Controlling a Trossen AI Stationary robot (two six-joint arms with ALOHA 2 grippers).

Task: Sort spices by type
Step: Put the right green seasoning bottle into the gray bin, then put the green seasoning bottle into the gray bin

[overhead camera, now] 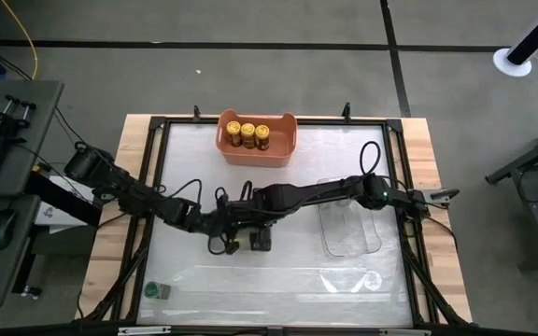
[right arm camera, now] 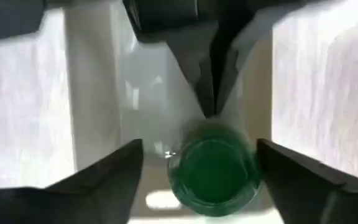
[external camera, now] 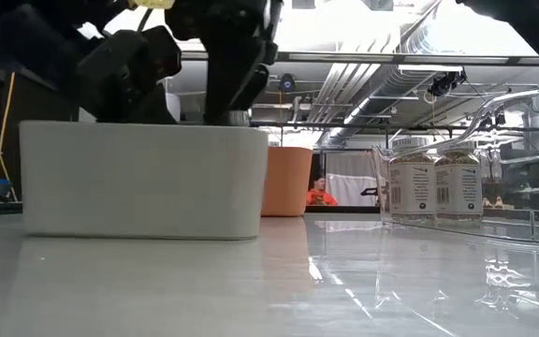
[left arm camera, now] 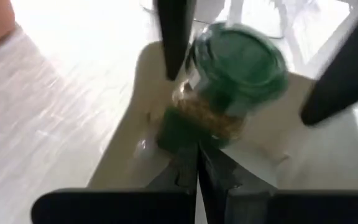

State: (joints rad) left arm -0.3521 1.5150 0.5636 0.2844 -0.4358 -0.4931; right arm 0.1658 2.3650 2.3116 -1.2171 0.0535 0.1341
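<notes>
A small spice jar with a green lid (right arm camera: pixel 213 171) stands inside a white tub (external camera: pixel 138 178) near the middle of the table. My right gripper (right arm camera: pixel 199 162) hangs over it, pointing down. It is open, with one finger on each side of the green lid (left arm camera: pixel 235 68); I cannot tell whether a finger touches it. My left gripper (left arm camera: pixel 197 155) reaches into the tub from the table's left, slanting down, with its fingers shut and their tips at the jar's side. In the high view both grippers meet at one spot (overhead camera: pixel 241 224). My left gripper has its shut fingertips (right arm camera: pixel 210 102) against the jar's glass side (left arm camera: pixel 188 127), below the lid. The tips come slanting down from the table's left. The jar rests on the floor of the white tub.
An orange tub (overhead camera: pixel 288 154) at the far edge holds three yellow-lidded jars (overhead camera: pixel 248 135). A clear tub (overhead camera: pixel 348 229) lies to the right; the low view shows two jars (external camera: pixel 435 183) in clear plastic. Another green-lidded jar (overhead camera: pixel 157 290) sits near the front left corner.
</notes>
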